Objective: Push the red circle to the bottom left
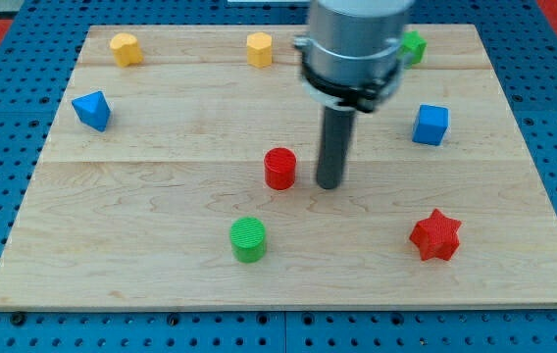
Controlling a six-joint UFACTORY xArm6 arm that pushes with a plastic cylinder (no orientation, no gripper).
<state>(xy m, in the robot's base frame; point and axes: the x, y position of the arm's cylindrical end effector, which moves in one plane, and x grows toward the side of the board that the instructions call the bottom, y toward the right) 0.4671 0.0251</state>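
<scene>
My tip on the wooden surface, just at three o'clock of the red circle, not touching, green circle at seven o'clock, no pincer fitted, only a rod.

**Rod upright, tip down at mid-board**

Came down from the view's top as a wide grey cylinder with a dark collar, narrowing to a straight dark rod. Stood vertical. My tip rested at board level, near the view's centre.

pale grainy wooden board; matt plastic red circle; dark matt rod.
</scene>
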